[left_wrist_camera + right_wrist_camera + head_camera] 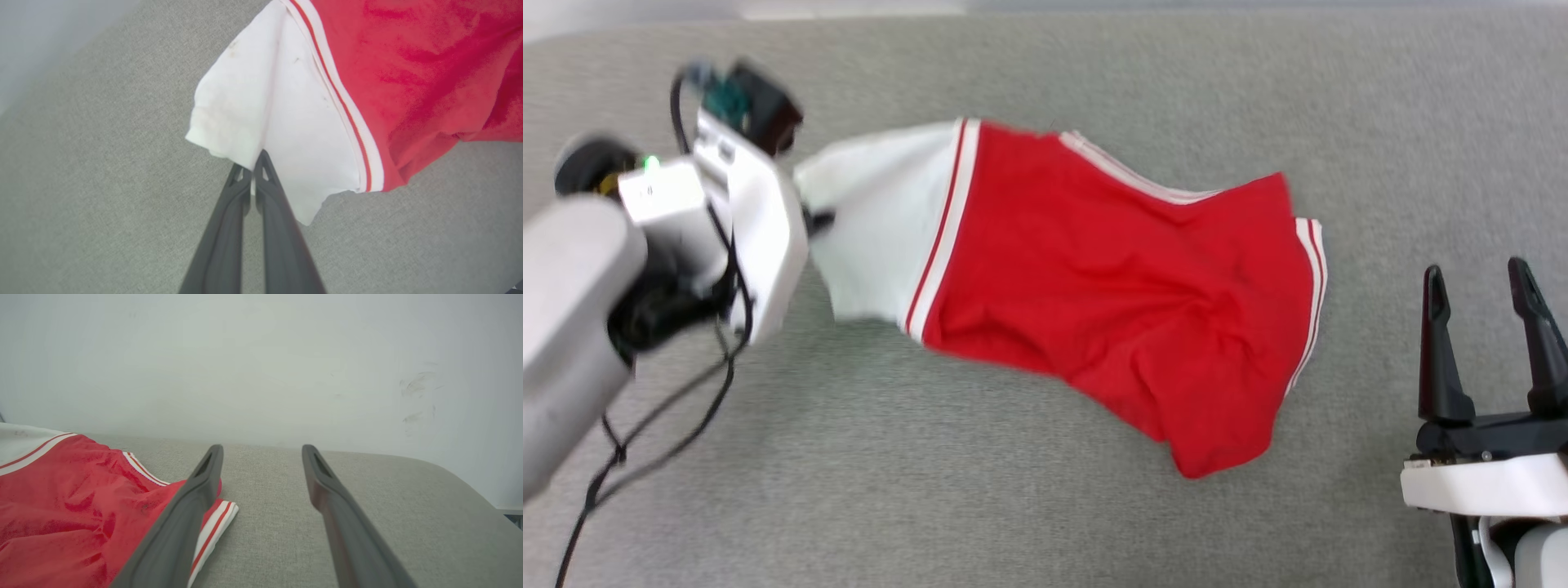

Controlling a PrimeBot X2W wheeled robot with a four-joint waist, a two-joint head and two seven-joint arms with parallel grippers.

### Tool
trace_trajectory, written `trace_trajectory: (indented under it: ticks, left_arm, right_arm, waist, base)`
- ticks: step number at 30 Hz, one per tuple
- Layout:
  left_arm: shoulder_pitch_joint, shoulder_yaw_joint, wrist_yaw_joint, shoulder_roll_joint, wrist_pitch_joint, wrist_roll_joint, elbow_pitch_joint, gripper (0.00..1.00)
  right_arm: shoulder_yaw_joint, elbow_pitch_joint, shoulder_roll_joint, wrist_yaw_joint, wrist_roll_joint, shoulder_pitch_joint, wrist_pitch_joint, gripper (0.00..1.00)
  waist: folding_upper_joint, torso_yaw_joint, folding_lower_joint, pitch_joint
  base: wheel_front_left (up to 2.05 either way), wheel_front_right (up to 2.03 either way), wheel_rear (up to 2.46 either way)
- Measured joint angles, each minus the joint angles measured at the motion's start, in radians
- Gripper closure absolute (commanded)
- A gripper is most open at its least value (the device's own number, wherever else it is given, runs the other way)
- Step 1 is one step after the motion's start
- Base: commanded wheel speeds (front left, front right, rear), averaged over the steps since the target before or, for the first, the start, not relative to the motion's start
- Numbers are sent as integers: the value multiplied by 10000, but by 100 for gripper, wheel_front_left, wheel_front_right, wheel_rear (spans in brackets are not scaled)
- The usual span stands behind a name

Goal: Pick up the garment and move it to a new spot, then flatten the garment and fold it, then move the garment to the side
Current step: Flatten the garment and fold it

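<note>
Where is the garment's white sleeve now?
The white sleeve sits left of centre in the head view, pinched by the left pincer; the red body extends rightward.

The right gripper (262,453) holds its 2 dark fingers (179,522) wide apart, and the grey fabric surface (265,522) shows between them. To the left lies the red jersey (61,506), wrinkled, with a white sleeve (16,441) at the far left. Its striped trim (212,526), white and red, lies at the right end, partly covered by the left finger. Beyond the surface stands a pale wall (261,355) with dark scuff marks (412,388) on the right.
</note>
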State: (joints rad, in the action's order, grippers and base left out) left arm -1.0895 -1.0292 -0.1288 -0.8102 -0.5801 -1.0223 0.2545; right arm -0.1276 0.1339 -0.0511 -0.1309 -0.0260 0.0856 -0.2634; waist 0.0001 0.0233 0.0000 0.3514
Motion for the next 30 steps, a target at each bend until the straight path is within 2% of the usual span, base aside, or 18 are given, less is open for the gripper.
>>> trace_trajectory:
  ticks: [7,12,17,18,19,20,24,30]
  left_arm:
    - [1931,-284,267,-642,633,-560,-111,100]
    - [3133,-625,472,-566,993,-815,211,100]
    - [3545,-694,500,-328,1304,-1047,872,100]
    - [3550,-692,500,-259,1367,-1037,970,78]
    - [3558,-686,500,-209,1488,-986,1026,52]
    - [3558,-662,500,-173,1595,-959,1076,0]
    - [3429,-585,497,-128,1893,-780,1118,0]
    - [2669,-127,499,-746,1894,-709,539,0]
  right_arm:
    - [-33,-44,0,0,46,-261,0,0]
    - [-29,-94,2,0,86,-317,0,0]
    - [-6,-148,0,0,102,-388,0,0]
    - [-19,-157,0,0,111,-392,0,0]
    - [-35,-171,0,0,123,-399,0,0]
    - [-46,-178,0,0,127,-407,0,0]
    - [-115,-211,0,0,127,-468,0,0]
    - [-176,-209,0,0,96,-535,-2,0]
  waist:
    - [0,505,-1,-655]
    - [-1,458,-1,-706]
    - [-1,375,-1,-746]
    - [0,366,0,-770]
    - [0,362,-1,-801]
    - [-1,364,-1,-834]
    - [0,403,0,-999]
    - [0,511,-1,-1185]
  base:
    - [0,0,0]
    - [0,0,0]
    - [0,0,0]
    - [0,0,0]
    - [0,0,0]
    - [0,0,0]
    - [0,0,0]
    - [0,0,0]
